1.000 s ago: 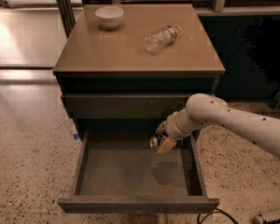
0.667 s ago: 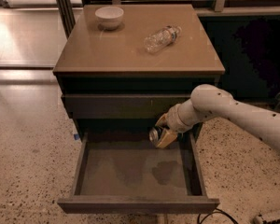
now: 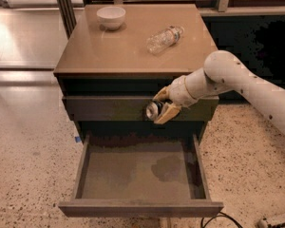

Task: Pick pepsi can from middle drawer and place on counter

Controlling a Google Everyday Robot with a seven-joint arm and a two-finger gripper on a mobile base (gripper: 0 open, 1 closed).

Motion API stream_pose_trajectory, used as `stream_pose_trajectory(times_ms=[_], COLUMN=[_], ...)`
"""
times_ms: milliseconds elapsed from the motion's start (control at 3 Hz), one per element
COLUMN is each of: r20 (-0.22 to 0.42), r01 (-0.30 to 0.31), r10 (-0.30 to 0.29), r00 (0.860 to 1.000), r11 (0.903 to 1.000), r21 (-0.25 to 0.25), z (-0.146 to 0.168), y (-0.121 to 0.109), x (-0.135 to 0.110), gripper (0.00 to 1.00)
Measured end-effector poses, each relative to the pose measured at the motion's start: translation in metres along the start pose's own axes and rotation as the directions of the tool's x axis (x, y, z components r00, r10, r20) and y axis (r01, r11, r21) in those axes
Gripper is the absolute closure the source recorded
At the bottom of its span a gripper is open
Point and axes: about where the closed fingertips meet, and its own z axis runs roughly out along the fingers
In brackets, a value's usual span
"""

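My gripper [image 3: 157, 106] hangs above the open middle drawer [image 3: 138, 175], level with the closed drawer front above it. It is shut on the pepsi can [image 3: 153, 110], which lies sideways between the tan fingers with its silver end facing out. The drawer's grey floor is bare, with the arm's shadow on it. The glossy tan counter [image 3: 123, 46] is above and behind the gripper. The white arm reaches in from the right.
A white bowl [image 3: 111, 17] stands at the counter's back left. A clear plastic water bottle [image 3: 165, 38] lies on its side at the back right. Speckled stone floor [image 3: 28, 141] surrounds the cabinet. A cable lies at the bottom right.
The gripper has risen with the can, from just above the drawer's back edge up to the closed drawer front above.
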Motion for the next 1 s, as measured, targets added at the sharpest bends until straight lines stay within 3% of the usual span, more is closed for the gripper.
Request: stream_pose_trajectory(times_ms=[333, 667, 1000], r20=[0.069, 0.069, 0.103], r01=[0.070, 0.070, 0.070], r10=[-0.073, -0.073, -0.070], r00=[0.995, 0.995, 0.992], r11=[0.9969, 0.9969, 0.9975], r21=[0.036, 0.036, 0.003], z=[-0.040, -0.040, -0.036], y=[-0.052, -0.052, -0.038], x=[-0.041, -0.041, -0.053], gripper=[1.00, 1.00, 1.00])
